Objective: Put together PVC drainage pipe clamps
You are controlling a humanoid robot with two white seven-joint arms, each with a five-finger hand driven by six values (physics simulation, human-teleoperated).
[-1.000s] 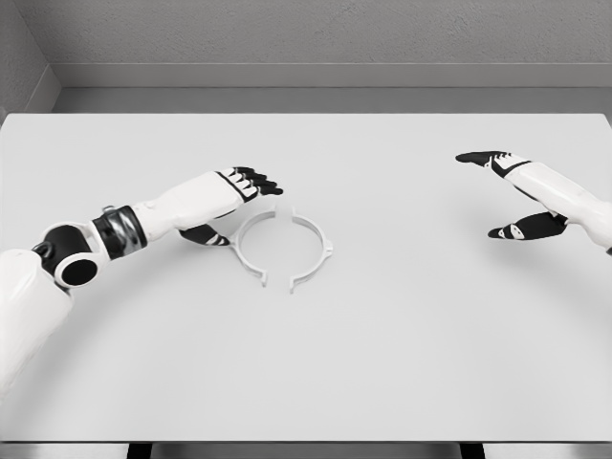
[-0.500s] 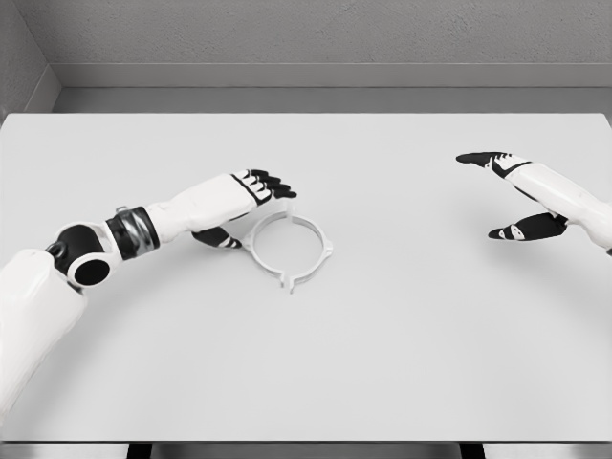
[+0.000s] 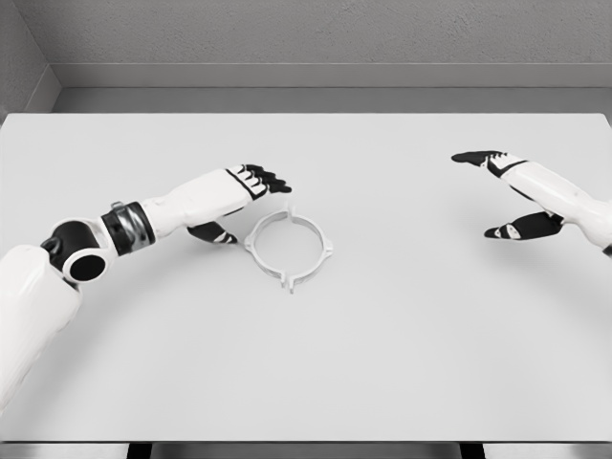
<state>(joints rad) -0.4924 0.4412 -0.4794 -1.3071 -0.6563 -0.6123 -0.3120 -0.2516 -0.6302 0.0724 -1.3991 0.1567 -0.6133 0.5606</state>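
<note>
Two white half-ring clamp pieces lie joined as one closed ring, the pipe clamp (image 3: 288,248), on the white table (image 3: 382,335) a little left of centre. My left hand (image 3: 241,203) hovers just beside the ring's upper left. Its black fingers (image 3: 265,179) are close together just behind the rim and its thumb (image 3: 214,233) is low beside the ring's left edge, holding nothing. My right hand (image 3: 497,196) is far off at the right, fingers spread wide, empty.
A grey wall (image 3: 306,38) runs behind the table's far edge. The table's front edge lies along the bottom of the view.
The left half-ring was pushed right against the right half, closing the gap into one smaller ring. My left hand then drew back a little to the left. The right hand barely moved.
</note>
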